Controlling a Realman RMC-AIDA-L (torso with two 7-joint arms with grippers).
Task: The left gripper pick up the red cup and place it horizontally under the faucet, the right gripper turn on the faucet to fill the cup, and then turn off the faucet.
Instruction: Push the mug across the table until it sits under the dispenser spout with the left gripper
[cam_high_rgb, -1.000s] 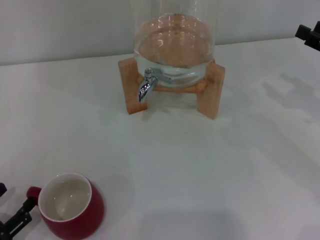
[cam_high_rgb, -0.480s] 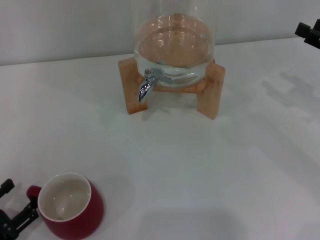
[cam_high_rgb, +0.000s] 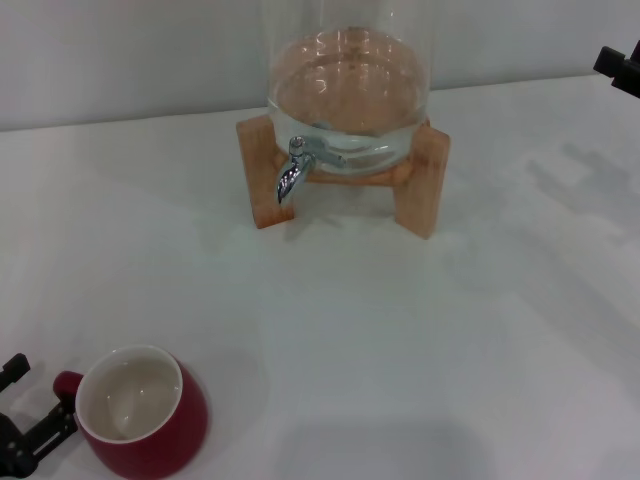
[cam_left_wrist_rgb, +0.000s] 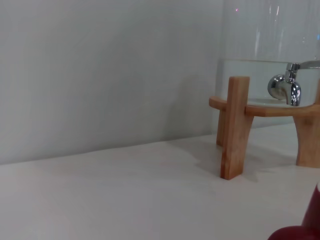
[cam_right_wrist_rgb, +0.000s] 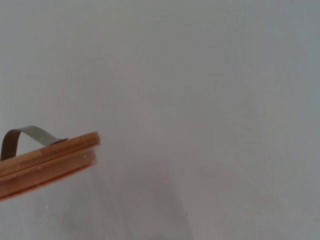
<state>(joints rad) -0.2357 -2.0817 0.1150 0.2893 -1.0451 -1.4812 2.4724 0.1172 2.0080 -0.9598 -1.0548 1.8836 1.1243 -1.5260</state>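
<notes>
Head view: left pincer (cam_high_rgb: 25, 408), spread wide, flanks the red cup (cam_high_rgb: 140, 410) handle at the table's (cam_high_rgb: 400, 330) near corner.

Left gripper (cam_high_rgb: 28, 412) beside red cup (cam_high_rgb: 140, 410) handle

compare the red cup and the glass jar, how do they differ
The red cup is opaque dark red; the glass jar is clear. The cup sits directly on the table near its front left; the jar rests raised on a wooden stand farther back. The jar carries a faucet; the cup has a handle. Both stand upright.
</notes>
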